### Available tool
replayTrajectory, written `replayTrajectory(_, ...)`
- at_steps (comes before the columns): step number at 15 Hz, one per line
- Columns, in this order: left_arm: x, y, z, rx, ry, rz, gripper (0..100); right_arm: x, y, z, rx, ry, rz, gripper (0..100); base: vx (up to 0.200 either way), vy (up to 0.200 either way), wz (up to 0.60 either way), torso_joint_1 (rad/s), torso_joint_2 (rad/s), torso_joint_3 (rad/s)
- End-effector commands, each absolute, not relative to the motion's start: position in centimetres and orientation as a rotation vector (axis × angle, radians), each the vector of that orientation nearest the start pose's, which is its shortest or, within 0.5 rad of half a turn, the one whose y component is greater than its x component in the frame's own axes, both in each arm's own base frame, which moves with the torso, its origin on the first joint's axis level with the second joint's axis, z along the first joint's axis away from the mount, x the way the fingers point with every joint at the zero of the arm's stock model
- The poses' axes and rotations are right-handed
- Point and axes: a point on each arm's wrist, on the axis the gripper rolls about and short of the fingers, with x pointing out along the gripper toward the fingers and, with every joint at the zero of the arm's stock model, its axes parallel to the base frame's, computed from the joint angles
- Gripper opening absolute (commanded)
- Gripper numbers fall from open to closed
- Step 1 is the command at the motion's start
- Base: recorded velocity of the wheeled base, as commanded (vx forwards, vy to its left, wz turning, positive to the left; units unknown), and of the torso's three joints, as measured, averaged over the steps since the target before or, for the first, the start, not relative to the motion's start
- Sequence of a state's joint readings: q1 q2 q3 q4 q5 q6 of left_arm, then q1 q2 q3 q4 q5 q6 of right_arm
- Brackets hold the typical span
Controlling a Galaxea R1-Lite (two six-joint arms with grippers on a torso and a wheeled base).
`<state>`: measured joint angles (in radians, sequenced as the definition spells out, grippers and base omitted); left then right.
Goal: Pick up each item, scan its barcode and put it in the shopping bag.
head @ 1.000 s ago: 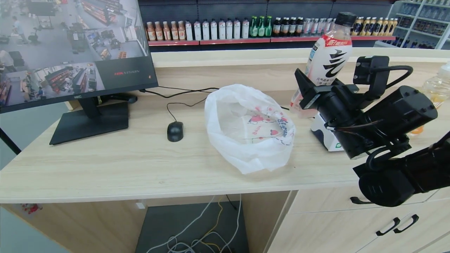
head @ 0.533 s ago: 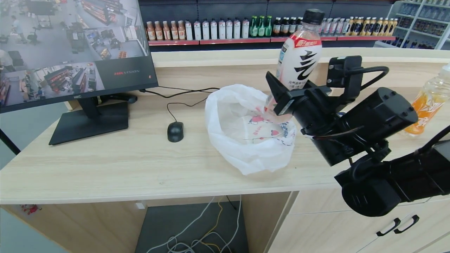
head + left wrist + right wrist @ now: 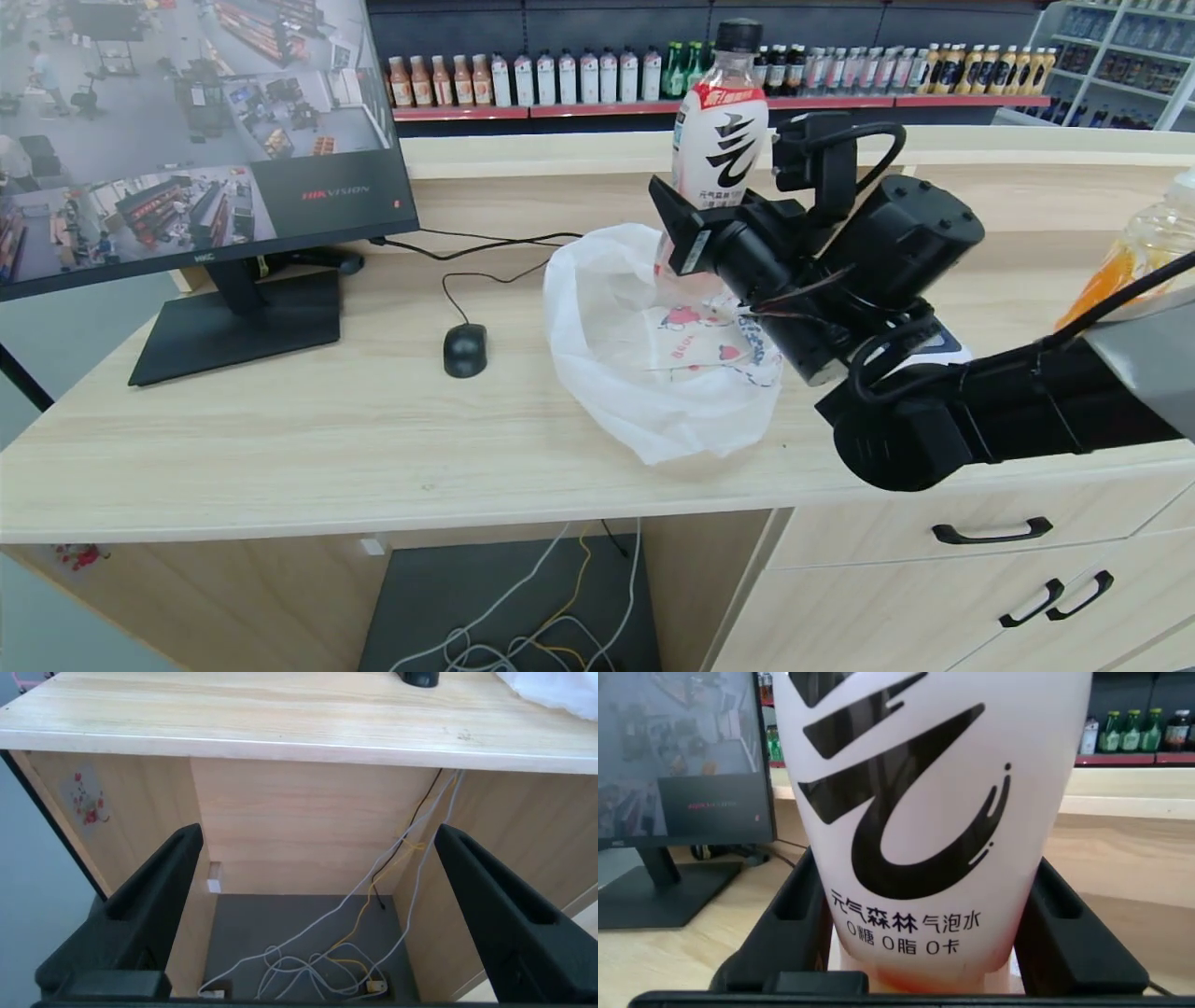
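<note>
White-sleeved plastic bottle (image 3: 721, 140), black cap up, pinched low on its body between the jaws of the right gripper (image 3: 698, 245). Upright, with dark pads (image 3: 785, 933) pressing on either flank. Held over the open mouth of the shopping bag (image 3: 653, 392), which lies just beneath and ahead of those jaws on the wooden counter (image 3: 327, 439). Base at about rim level; cannot tell whether just above or just inside.

Judged late in this item's round: lifted and brought to the bag, with lowering and letting go left to do. Cannot confirm the scan from these views. White-and-dark device (image 3: 938, 341) behind the right arm, well back from the jaws, probably the scanner. Red and blue print in the bag's hollow; cannot tell whether the bag's own pattern or goods already inside.

Left to handle: orange drink bottle (image 3: 1148, 238) on the counter, well apart from the right jaws, on the side of the arm away from the bag. At least one full round remaining, by this reckoning: pick, scan, bag.

Left gripper (image 3: 318, 915) with jaws spread wide and nothing between them, at about the height of the counter's edge, facing the recess with loose cables (image 3: 308, 961). Well apart from both bottle and bag.
</note>
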<state>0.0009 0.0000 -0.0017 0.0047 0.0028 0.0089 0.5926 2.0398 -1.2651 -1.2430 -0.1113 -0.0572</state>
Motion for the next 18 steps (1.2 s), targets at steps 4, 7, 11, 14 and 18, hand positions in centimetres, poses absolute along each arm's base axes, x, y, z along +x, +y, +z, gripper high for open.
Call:
replayTrajectory(4,-2.3,0.0,7.5,0.008,0.003,0.005,100,37.1,24.4,22.7,0.1,-0.382,0.464,0,0.0,0.0,0.0,0.0,0.0,0.0)
replayTrajectory(7,-2.3,0.0,7.6,0.008,0.002,0.005,100,38.5,25.4,20.6,0.093,-0.353,0.466,0,0.0,0.0,0.0,0.0,0.0,0.0)
replayTrajectory(11,-2.3,0.0,7.5,0.008,0.003,0.003,100,39.6,25.4,18.9,0.085,-0.323,0.456,0,0.0,0.0,0.0,0.0,0.0,0.0)
replayTrajectory(14,-2.3,0.0,7.5,0.008,0.003,0.005,100,40.0,25.2,18.4,0.08,-0.313,0.449,0,0.0,0.0,0.0,0.0,0.0,0.0)
replayTrajectory(18,-2.3,0.0,7.5,0.008,0.003,0.005,100,40.4,25.3,17.5,0.079,-0.297,0.447,0,0.0,0.0,0.0,0.0,0.0,0.0)
